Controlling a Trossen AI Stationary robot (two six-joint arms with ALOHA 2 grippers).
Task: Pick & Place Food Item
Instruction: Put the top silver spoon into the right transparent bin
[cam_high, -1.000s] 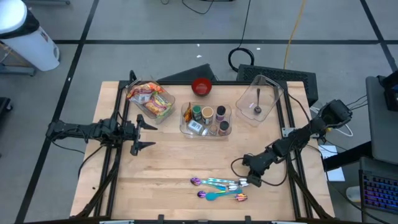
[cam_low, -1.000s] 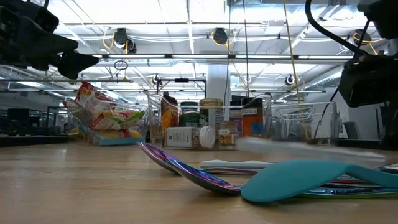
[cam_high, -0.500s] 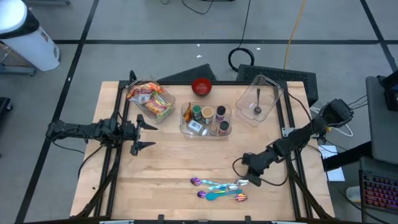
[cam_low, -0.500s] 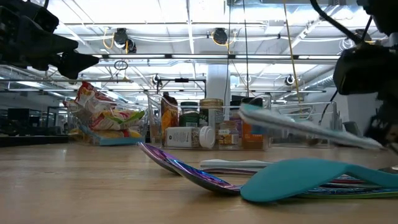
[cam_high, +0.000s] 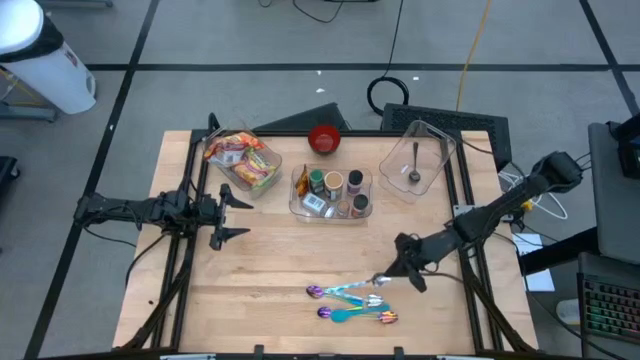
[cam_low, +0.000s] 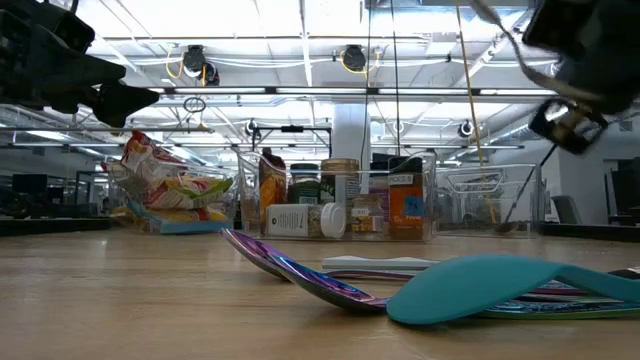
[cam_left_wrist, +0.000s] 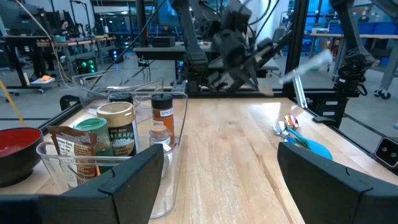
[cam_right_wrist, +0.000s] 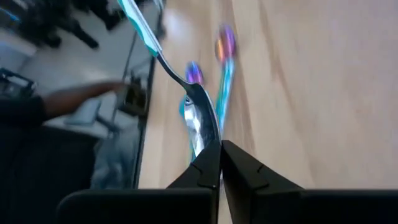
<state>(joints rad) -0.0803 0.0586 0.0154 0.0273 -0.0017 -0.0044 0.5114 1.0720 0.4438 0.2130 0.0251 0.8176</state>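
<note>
Lifted off the pile now: right gripper (cam_high: 392, 278) up and away from where it sat low over the cutlery, fingers pinched on a silvery spoon (cam_right_wrist: 200, 121), bowl end clamped, handle sticking out. Rest of the spoons (cam_high: 350, 303) flat on the table (cam_high: 270, 260). Food jars sitting in the clear bin (cam_high: 331, 192), snack packets (cam_high: 240, 160) beside. Left gripper (cam_high: 226, 213) parked wide open at the left edge. Looks like putting the spoon in the clear bin at the back right comes next

Bright, even light falls from the long white ceiling strip lights (cam_low: 300, 30) above my arms; shadows under me stay faint; my right gripper (cam_low: 568, 118) smears with motion blur; the shiny silver metal spoon (cam_right_wrist: 200, 115) ahead of its fingertips blurs, glinting.
</note>
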